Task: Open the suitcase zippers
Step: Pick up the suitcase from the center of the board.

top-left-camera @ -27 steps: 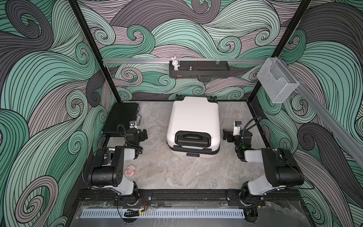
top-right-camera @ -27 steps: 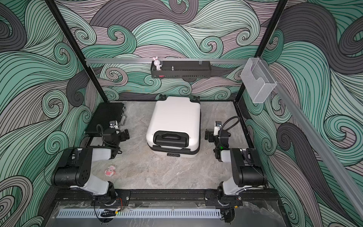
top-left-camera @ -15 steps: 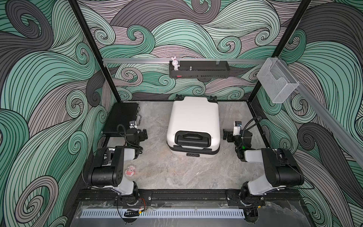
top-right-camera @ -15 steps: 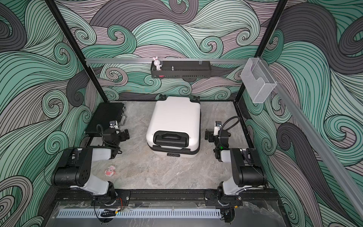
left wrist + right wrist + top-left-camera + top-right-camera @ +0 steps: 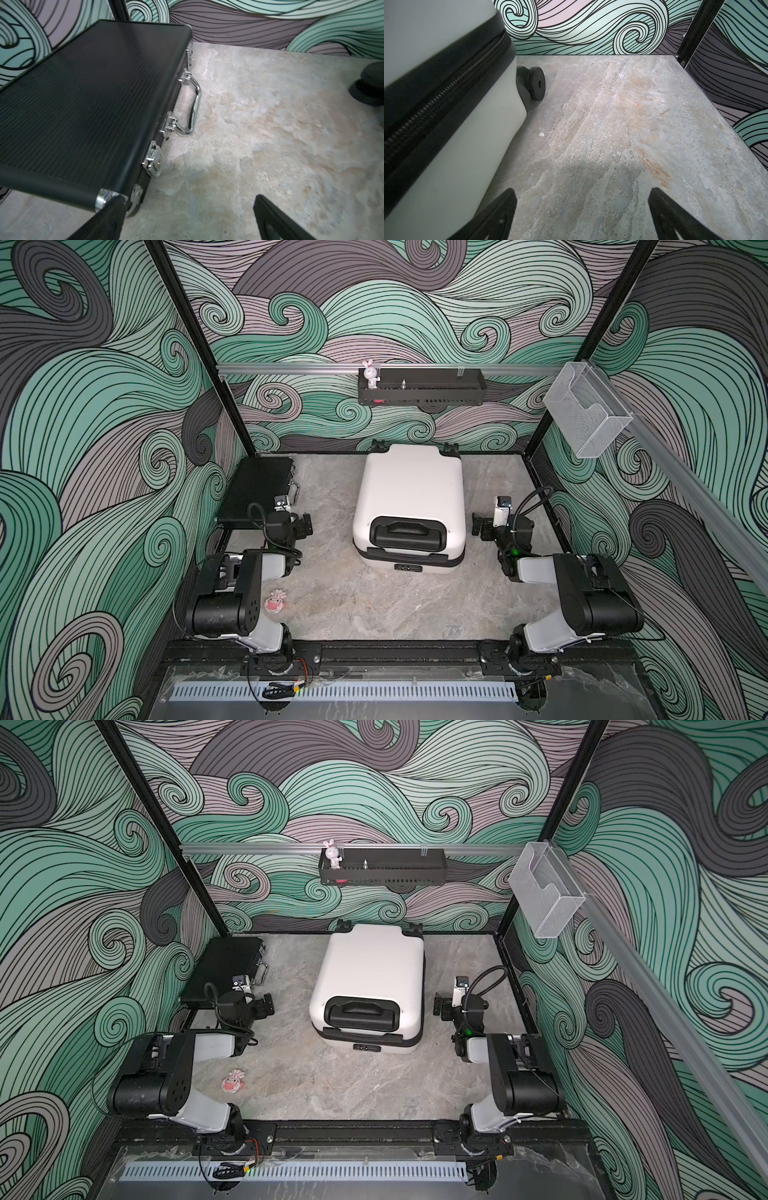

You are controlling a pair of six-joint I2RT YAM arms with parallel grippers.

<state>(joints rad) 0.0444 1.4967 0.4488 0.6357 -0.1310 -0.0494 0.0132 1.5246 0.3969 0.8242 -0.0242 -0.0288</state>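
Both top views: suitcase (image 5: pixel 409 489) lies flat in the middle of the bench (image 5: pixel 340 605), wheels (image 5: pixel 451 448) toward the back wall (image 5: pixel 415 323), handle (image 5: pixel 405 531) end toward the near edge.
Left wrist: left fingers (image 5: pixel 104 220) spread wide, empty, by the black briefcase (image 5: pixel 83 93) corner.
Right wrist: right fingers (image 5: pixel 497 212) spread wide, empty, just beside the suitcase; zipper (image 5: pixel 438 97) teeth meshed shut.

I saw a briefcase (image 5: pixel 255 489) flat on the tabletop (image 5: pixel 374 605), a pink trinket (image 5: pixel 275 600) apart from it, and a rabbit (image 5: pixel 371 374) on the shelf (image 5: pixel 419 396).
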